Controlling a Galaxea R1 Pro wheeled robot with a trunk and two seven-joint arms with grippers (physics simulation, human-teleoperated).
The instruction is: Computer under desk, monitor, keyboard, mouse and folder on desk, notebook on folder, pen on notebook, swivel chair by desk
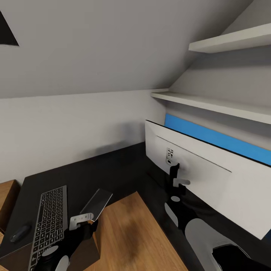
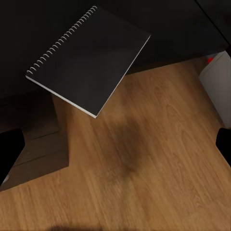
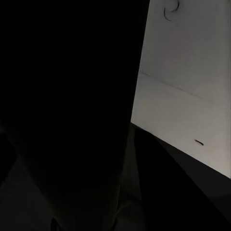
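Note:
The monitor (image 1: 210, 180) stands on the right wing of the black desk (image 1: 113, 169), its white back facing me. Behind it a blue panel runs along the wall. On the left wing lie the keyboard (image 1: 49, 218) and a dark mouse (image 1: 20, 233). The grey spiral notebook (image 1: 97, 203) (image 2: 89, 60) overhangs the desk's inner edge. My left gripper (image 1: 81, 223) is open just short of the notebook, with black fingertips (image 2: 9, 154) spread wide. My right gripper (image 1: 177, 181) is at the monitor's black neck, and its jaws are hidden in the dark. The monitor's white back (image 3: 192, 72) fills the right wrist view's lit side.
Wood floor (image 1: 131, 233) lies inside the desk's corner. A low wooden cabinet (image 1: 6, 199) stands at the far left, and a brown box (image 2: 33, 144) sits under the desk edge. Two white shelves (image 1: 226, 39) (image 1: 210, 103) jut out above the monitor under a sloped ceiling.

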